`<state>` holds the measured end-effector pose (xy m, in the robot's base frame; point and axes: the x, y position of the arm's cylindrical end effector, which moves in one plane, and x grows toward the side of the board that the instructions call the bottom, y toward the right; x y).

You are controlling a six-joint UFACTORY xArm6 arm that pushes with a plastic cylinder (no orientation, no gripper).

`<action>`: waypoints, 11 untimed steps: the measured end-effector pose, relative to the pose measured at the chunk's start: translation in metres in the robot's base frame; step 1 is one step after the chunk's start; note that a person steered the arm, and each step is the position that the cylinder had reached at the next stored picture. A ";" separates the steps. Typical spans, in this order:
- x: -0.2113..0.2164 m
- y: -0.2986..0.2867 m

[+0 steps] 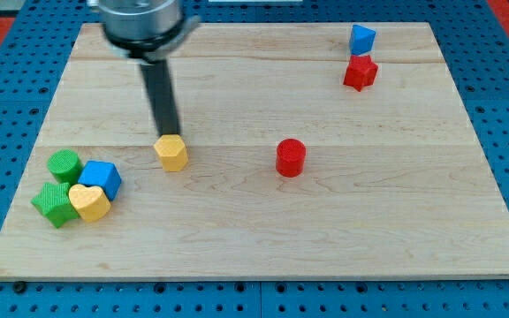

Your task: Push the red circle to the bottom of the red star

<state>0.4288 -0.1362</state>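
Note:
The red circle (291,157) stands near the middle of the wooden board (263,238). The red star (360,72) sits at the view's upper right, well above and to the right of the circle, touching a blue block (361,39) just above it. My tip (168,132) is far to the left of the red circle, right at the top edge of a yellow hexagon block (172,152).
A cluster sits at the view's left: a green cylinder (64,164), a blue cube (102,177), a green star-like block (53,203) and a yellow heart (89,202). The arm's dark rod comes down from the view's top left.

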 end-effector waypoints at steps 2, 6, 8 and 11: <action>0.021 0.094; 0.034 0.255; 0.011 0.299; -0.113 0.381</action>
